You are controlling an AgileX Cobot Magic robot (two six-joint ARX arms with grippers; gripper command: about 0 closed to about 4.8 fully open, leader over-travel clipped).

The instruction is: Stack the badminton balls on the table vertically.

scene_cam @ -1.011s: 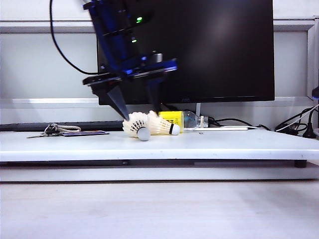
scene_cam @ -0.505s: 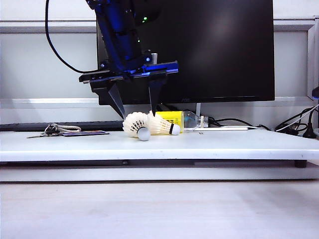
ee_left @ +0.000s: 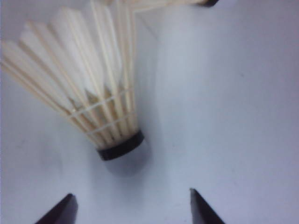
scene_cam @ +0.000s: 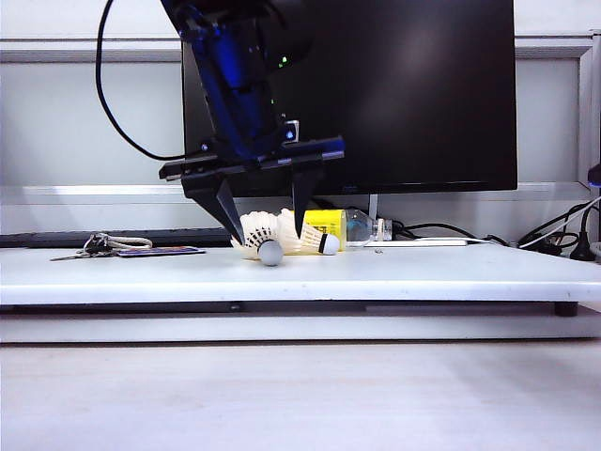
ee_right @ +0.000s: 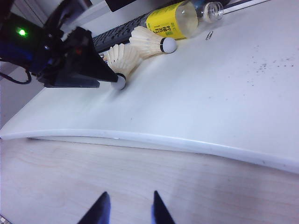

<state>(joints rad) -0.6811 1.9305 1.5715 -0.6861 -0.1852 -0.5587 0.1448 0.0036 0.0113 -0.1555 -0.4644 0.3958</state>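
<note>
While both badminton balls (scene_cam: 282,237) lie touching on the table (scene_cam: 423,272), we read the approach: the part-open, empty left gripper (scene_cam: 264,221) straddles the nearer one and must close. The right gripper (ee_right: 127,210), seemingly part-open and empty, hangs off the table's front edge.

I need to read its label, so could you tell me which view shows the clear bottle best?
The right wrist view: the clear bottle lies unobstructed, yellow label facing the camera. The exterior view shows it partly hidden behind the shuttlecocks. The left wrist view misses it.
</note>
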